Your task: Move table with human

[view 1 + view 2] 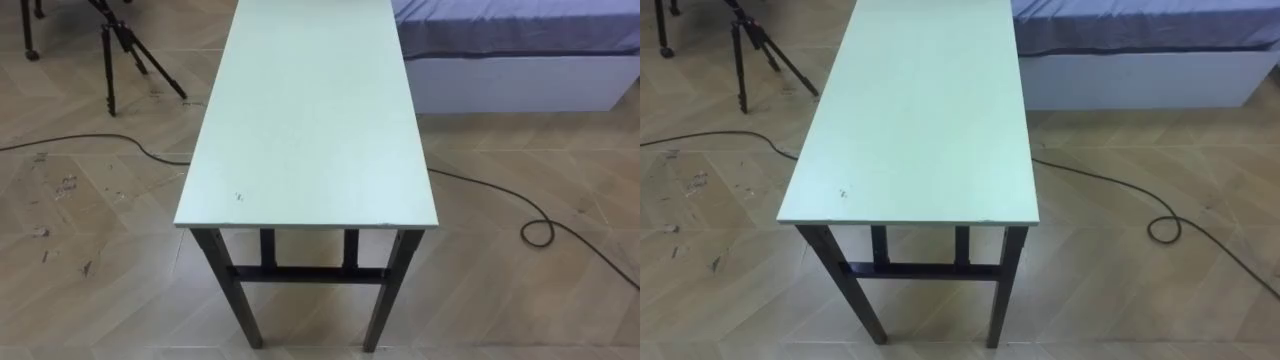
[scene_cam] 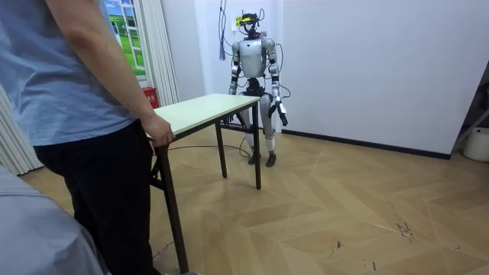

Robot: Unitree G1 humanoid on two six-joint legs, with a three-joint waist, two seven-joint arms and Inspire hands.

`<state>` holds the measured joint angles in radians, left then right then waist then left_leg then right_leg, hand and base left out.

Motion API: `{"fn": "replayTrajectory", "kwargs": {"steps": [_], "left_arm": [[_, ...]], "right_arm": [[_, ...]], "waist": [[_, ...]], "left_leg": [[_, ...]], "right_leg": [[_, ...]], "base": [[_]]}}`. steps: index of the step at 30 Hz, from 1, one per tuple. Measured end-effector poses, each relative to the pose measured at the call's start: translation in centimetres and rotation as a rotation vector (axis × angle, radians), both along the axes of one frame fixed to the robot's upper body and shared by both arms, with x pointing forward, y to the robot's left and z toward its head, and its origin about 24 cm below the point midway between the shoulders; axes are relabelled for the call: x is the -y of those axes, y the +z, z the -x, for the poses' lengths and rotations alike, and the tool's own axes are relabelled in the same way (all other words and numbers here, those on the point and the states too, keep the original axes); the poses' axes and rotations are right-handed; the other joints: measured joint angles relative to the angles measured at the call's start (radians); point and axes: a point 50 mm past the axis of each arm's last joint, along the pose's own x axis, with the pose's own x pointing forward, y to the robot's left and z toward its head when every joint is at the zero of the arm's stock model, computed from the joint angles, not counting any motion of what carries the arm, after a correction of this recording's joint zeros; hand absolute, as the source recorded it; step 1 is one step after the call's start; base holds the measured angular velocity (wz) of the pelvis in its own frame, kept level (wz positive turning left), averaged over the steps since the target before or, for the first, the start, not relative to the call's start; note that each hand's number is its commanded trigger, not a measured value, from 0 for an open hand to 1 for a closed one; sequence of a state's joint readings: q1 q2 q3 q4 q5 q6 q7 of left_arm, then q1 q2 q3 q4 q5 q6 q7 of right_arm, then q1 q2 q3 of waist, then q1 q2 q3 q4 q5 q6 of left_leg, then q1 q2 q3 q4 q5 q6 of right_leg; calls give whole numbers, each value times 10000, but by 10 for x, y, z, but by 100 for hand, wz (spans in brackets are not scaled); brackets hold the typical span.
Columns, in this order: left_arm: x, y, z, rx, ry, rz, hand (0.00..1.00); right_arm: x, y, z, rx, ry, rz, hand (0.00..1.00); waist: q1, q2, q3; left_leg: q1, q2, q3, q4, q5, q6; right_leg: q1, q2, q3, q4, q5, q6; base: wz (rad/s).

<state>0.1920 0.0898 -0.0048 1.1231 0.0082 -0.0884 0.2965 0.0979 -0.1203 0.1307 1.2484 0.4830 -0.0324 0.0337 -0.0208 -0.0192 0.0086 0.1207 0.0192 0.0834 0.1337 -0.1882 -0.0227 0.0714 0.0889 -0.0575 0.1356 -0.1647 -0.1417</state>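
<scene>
A long table [image 1: 310, 120] with a pale green top and black legs stretches away from me, its near short edge just below me. In the room view I stand upright at the far end of the table [image 2: 202, 111], facing it, with my arms hanging down. My left hand [image 2: 283, 116] hangs beside my thigh, clear of the table. My right arm drops behind the tabletop's far corner. At the near end stands a person [image 2: 84, 114] in a blue shirt, and the person's hand [image 2: 160, 131] grips the table's edge.
A bed [image 1: 520, 50] with a purple sheet lies beyond the table's right side. A black tripod [image 1: 125, 45] stands to the left. A dark cable [image 1: 530, 230] loops over the wood floor on the right. A curtain [image 2: 157, 46] hangs by the window in the room view.
</scene>
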Motion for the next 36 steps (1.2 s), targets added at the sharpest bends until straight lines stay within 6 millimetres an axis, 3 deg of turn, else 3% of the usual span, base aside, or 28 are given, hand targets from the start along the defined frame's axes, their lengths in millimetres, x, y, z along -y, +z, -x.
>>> {"fn": "replayTrajectory", "kwargs": {"steps": [3,6,8,9,18,19,26,36], "left_arm": [[0,0,0,36,186,58,0],[0,0,1,121,631,194,0],[0,0,1,177,897,301,0],[0,0,1,207,1040,367,0],[2,-2,2,349,1604,1205,0],[2,-2,1,394,1591,1340,0],[3,-2,0,551,1813,2072,0],[11,-3,-3,1340,3257,4120,0]], "right_arm": [[0,0,0,-4,15,-3,0],[0,0,0,11,13,-1,0],[0,0,0,14,12,1,0],[0,0,0,17,11,-7,0],[0,0,2,127,-911,-341,0],[0,0,3,126,-970,-400,0],[-1,0,5,414,-1309,-1094,0],[-6,4,-9,1545,-1472,-2308,0]], "waist": [[0,-46,29],[17,-1,1],[18,-50,28],[19,16,-11],[169,-46,-1],[246,1,-32],[290,33,-33],[309,156,-50]], "left_leg": [[-1,0,-22,0,0,0],[-4,0,-29,0,0,0],[-5,0,-27,0,0,0],[-10,0,-29,1,0,0],[1,3,-25,0,-3,3],[-3,2,-17,2,-4,4],[-46,5,-31,16,-31,39],[-117,9,-12,35,-37,38]], "right_leg": [[-2,0,2,-2,0,0],[-3,0,2,-3,0,0],[-4,0,-1,-3,0,0],[-4,0,-6,-9,0,0],[-20,0,25,7,0,0],[-21,0,30,4,0,0],[-19,-1,-43,2,0,0],[-77,-7,-100,-5,-4,8]], "base": [[0],[0],[0],[0],[0],[0],[2],[1]]}}
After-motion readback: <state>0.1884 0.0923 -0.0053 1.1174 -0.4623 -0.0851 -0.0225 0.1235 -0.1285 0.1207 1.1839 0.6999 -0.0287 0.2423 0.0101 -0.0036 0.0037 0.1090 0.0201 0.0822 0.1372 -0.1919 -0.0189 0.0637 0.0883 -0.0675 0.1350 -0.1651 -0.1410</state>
